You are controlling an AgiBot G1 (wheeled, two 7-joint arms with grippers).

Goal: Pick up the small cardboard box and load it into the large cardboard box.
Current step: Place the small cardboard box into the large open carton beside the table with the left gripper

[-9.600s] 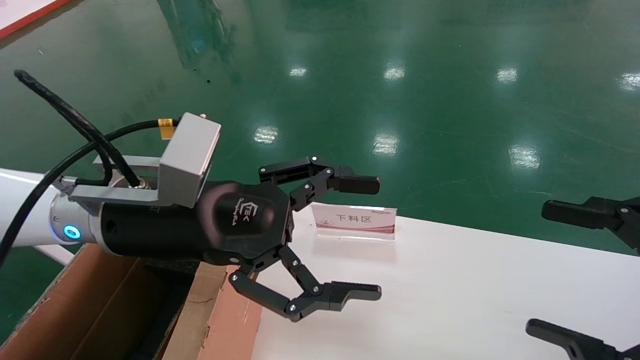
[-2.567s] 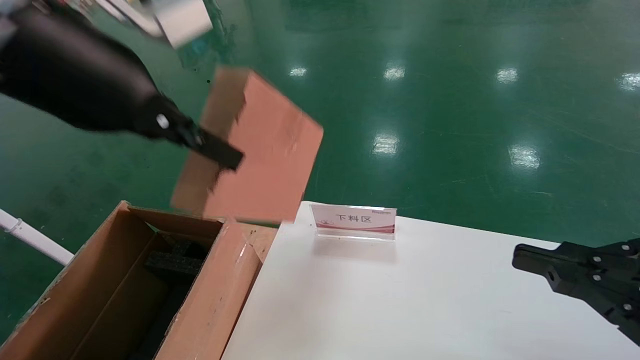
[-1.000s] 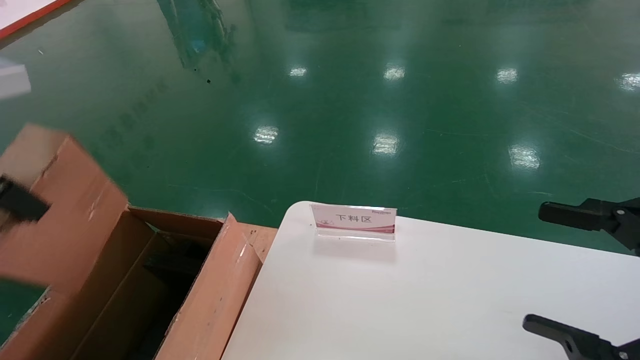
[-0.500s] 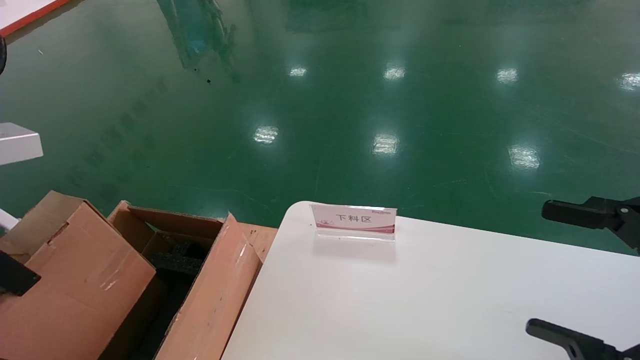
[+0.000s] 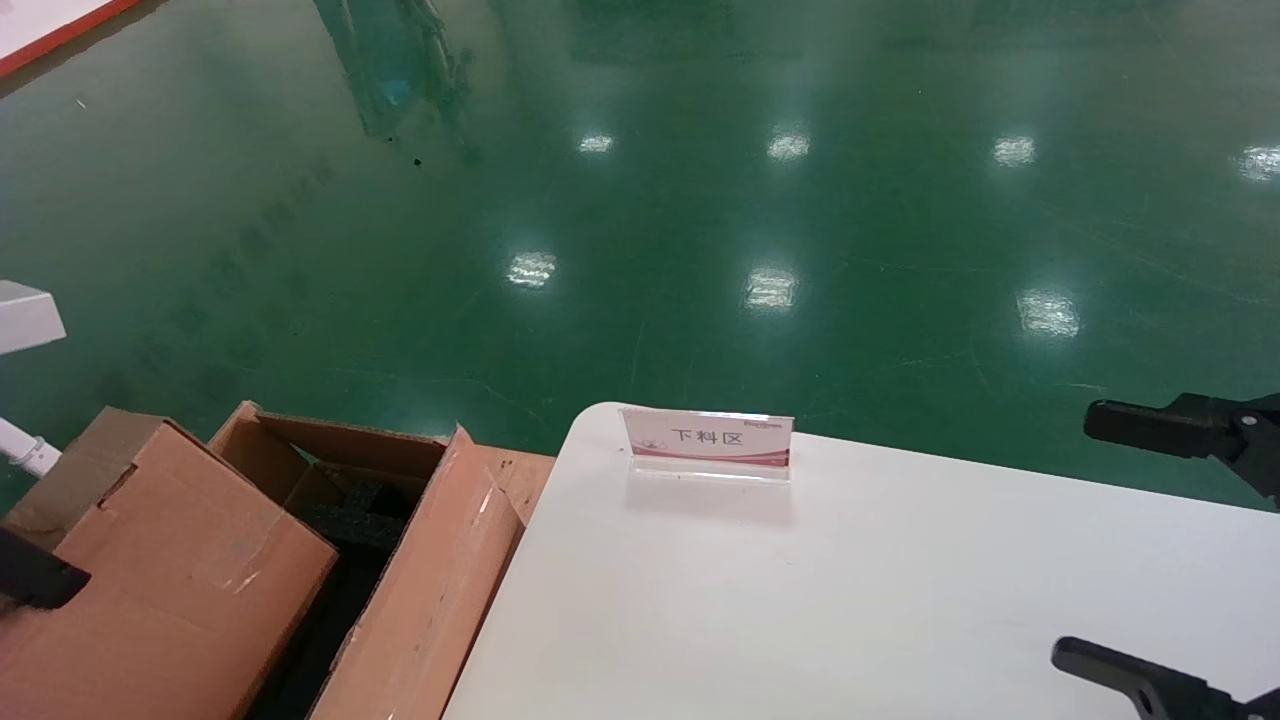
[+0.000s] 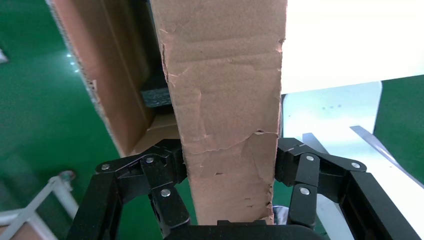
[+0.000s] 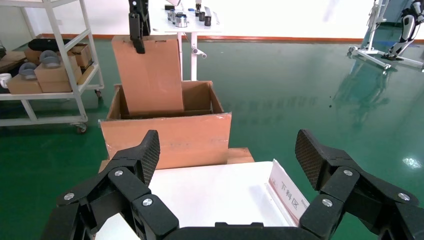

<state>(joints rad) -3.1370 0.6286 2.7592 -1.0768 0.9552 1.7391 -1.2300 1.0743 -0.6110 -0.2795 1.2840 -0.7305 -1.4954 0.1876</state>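
The small cardboard box (image 5: 170,570) stands on end, tilted, its lower end down inside the left part of the large cardboard box (image 5: 440,580), which sits open beside the table's left end. My left gripper (image 6: 230,162) is shut on the small box's (image 6: 225,90) upper end, one finger (image 5: 35,580) showing at the head view's left edge. Black foam (image 6: 155,95) lies in the large box. From the right wrist view the small box (image 7: 150,75) rises out of the large box (image 7: 165,135). My right gripper (image 7: 227,155) hangs open over the table's right side, holding nothing.
A white table (image 5: 850,600) carries a small acrylic sign (image 5: 708,442) near its far edge. Green floor lies beyond. Behind the large box stand a shelf cart with cartons (image 7: 45,65) and a white bench (image 7: 190,20).
My left gripper took hold of the small box and carried it leftward, then down into the large box; in the last half second it sank a little. The right arm stays put.
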